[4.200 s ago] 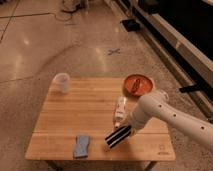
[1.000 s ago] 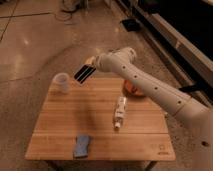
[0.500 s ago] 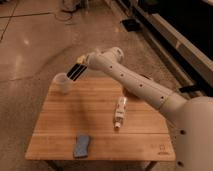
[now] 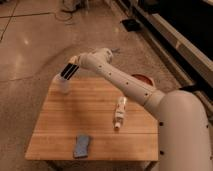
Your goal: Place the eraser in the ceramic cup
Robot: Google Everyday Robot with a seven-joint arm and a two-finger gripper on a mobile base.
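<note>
Your wooden counter [image 4: 65, 120] stood on polished concrete floor [image 4: 30, 45], and your arm stretched across it, gripper [image 4: 75, 65] fingers clamped on the eraser [image 4: 68, 71] just above the ceramic cup [image 4: 63, 85].

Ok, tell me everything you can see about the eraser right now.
The eraser can't be made out between the black gripper fingers. The gripper is shut and held in the air, tilted down to the left, over the far left corner of the wooden table. Its lower end hangs just above the white cup; whether they touch is unclear.
</note>
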